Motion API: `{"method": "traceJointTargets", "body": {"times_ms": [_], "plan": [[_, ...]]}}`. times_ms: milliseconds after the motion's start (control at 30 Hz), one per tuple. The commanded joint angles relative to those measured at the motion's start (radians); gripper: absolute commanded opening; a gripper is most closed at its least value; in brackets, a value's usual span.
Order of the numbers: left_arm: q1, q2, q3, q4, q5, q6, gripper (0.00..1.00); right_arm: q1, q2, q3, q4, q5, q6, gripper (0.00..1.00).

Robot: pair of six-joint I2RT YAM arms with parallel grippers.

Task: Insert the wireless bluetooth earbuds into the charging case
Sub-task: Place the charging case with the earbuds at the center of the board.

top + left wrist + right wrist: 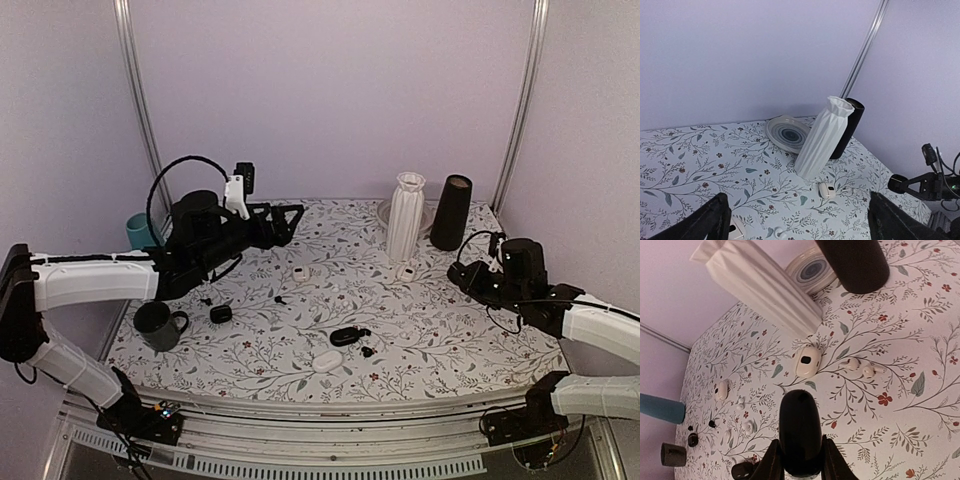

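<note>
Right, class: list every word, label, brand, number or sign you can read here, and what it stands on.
None: no readable text in any view.
White ribbed vase, black cylinder, dark grey mug: blank.
White pebble-shaped case: a dark patch, no letters.
In the right hand, the smooth black oval object: unmarked.

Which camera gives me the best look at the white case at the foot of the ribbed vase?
Right wrist: the white case is large and unobstructed, its dark mark visible. Left wrist shows the case smaller; top external shows a small white blob beside the ribbed vase.
</note>
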Motion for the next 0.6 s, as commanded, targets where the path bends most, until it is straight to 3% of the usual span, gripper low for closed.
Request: {"method": "traceJointTargets", "body": {"times_ms": [0,200,567], "plan": [[0.032,-0.039,-0.029,-0.057,0.055,-0.054,0.96,-0.070,-0.012,-0.044,-0.013,0.052,0.124,0.03],[0.033,-0.081,-0.010,-0.216,0.163,0.003,0.96,-0.191,0.113,-0.076,0.062,-0.079,0.139,0.03],[0.043,-0.040,0.029,-0.192,0.345,0.029,0.96,-0.372,0.234,-0.065,0.096,-0.210,0.112,0.03]]}}
